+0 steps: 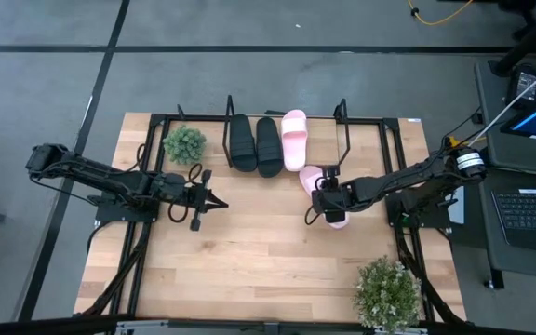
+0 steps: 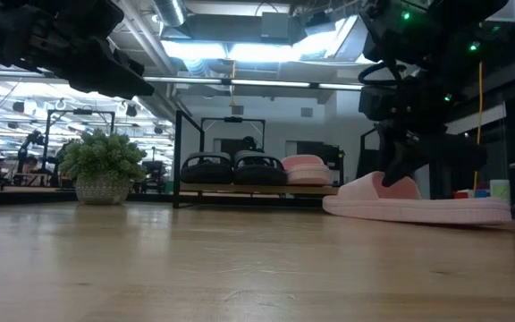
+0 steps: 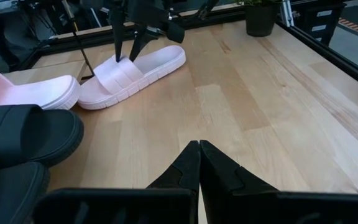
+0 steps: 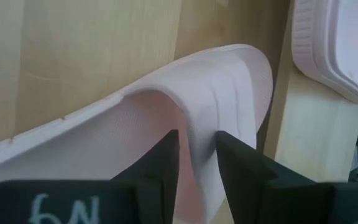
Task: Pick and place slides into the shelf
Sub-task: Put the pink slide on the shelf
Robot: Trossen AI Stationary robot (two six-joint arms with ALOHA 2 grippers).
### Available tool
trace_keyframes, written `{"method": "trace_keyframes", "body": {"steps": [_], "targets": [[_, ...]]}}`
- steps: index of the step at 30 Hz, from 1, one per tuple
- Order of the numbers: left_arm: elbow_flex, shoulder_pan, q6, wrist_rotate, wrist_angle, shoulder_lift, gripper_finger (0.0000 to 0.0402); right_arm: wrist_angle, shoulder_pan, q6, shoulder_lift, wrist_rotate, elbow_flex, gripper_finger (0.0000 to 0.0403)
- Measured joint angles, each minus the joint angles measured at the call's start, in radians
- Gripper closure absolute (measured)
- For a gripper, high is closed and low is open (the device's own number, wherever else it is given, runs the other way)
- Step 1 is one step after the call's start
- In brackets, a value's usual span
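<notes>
On the worktop (image 1: 249, 270), just in front of the shelf (image 1: 342, 126), the fourth slide, a pale pink one (image 1: 316, 181), lies flat on its sole with the right gripper (image 1: 328, 207) set down over its wide strap; the right wrist view shows the two dark fingers (image 4: 247, 171) standing either side of the strap's edge, the jaws not yet closed on that band of pink material. Three slides already stand in the shelf: two black slides (image 1: 255, 144) side by side and one pink slide (image 1: 293, 138) beside them, with the free place lying next to that pink one, toward the right arm. The left gripper (image 1: 214, 201) waits above the bare boards well apart from the slides, jaws shut on nothing. The step in hand appears to be the pick-up of the last slide. To do it well, the grip should sit deep on the strap, not at its rim, since the strap looks soft and may fold or slip; the lift should clear the sole from the boards before any sideways travel; and the slide should enter its place parallel to its pink neighbour, without nudging it or catching the shelf's thin uprights.
</notes>
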State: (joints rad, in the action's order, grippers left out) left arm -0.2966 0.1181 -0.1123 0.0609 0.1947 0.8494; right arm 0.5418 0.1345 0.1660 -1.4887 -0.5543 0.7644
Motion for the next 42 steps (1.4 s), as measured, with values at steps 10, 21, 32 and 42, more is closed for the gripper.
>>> {"method": "trace_keyframes", "body": {"steps": [10, 21, 32, 42], "targets": [[0.0, 0.0, 0.0, 0.0, -0.002, 0.0, 0.0401, 0.0, 0.0, -0.002, 0.0, -0.002, 0.005, 0.0295], [0.0, 0.0, 0.0, 0.0, -0.002, 0.0, 0.0401, 0.015, 0.0, 0.0, 0.0, -0.004, 0.007, 0.0318], [0.0, 0.0, 0.0, 0.0, -0.002, 0.0, 0.0401, 0.03, 0.0, -0.015, 0.0, -0.006, 0.01, 0.0391], [0.0, 0.0, -0.001, 0.0, -0.008, 0.0, 0.0401, 0.305, 0.001, -0.117, -0.002, 0.048, 0.228, 0.0392]]}}
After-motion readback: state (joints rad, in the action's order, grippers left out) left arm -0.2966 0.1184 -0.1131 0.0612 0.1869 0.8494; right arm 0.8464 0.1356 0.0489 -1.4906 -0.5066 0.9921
